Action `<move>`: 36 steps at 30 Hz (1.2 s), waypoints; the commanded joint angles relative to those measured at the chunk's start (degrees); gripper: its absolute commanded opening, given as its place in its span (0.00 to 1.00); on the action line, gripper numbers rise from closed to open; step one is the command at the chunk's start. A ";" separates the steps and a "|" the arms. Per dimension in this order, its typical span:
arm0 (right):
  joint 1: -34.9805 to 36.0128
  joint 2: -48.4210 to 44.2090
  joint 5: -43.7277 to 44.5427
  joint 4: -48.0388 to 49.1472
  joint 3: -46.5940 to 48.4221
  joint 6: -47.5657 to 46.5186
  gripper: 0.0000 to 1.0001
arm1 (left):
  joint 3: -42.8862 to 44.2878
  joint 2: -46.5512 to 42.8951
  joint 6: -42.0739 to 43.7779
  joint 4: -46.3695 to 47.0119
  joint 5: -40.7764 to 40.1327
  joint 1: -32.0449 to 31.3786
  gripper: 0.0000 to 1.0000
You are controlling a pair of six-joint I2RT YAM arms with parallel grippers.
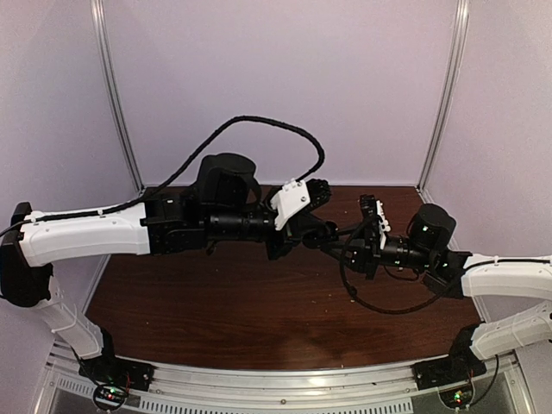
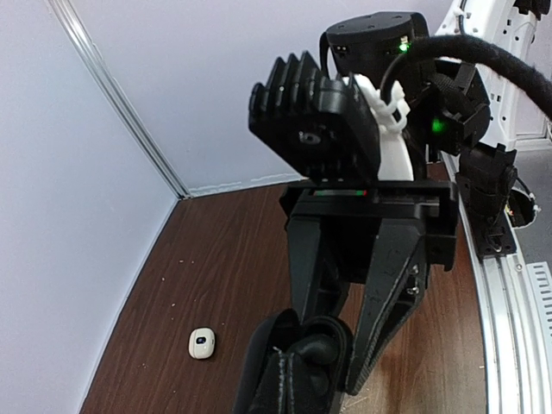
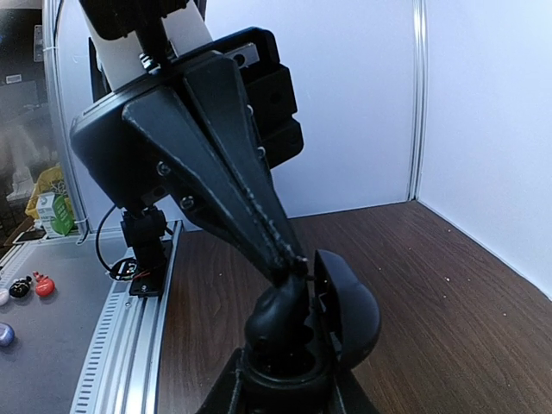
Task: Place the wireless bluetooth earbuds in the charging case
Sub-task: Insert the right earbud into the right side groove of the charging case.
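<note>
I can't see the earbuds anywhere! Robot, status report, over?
Left gripper shut, tips at the open black case. Right gripper shut on that case. Black earbud visible at the left gripper's tips. Small white item on the table, out of the way.

The table [image 1: 259,319] has a dark wood-grain top, smooth with a low sheen (pale specks show on it in the wrist views). The walls [image 1: 285,78] are matt pale panel. The corner strips [image 1: 117,95] are dull metal and the rail [image 1: 285,379] is ribbed bare aluminium. The arm shell [image 1: 82,235] is smooth white plastic. The cable [image 1: 285,128] has a black woven sleeve. The left gripper [image 3: 297,261] is matt black plastic with rough, layered edges. The charging case [image 3: 349,310] is smooth, glossy black plastic. The small white case [image 2: 202,343] is smooth plastic.
</note>
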 commanded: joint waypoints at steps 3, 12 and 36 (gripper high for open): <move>0.44 0.05 0.85 1.83 2.05 1.92 0.00 | -0.52 -0.66 0.77 0.44 0.91 -0.49 0.00; 0.40 0.34 1.11 1.25 2.51 2.73 0.00 | 0.20 0.28 1.68 0.43 -3.33 -1.79 0.00; -0.10 0.66 3.31 3.69 2.17 7.08 0.00 | 2.00 2.49 2.98 -1.94 -11.56 -4.27 0.00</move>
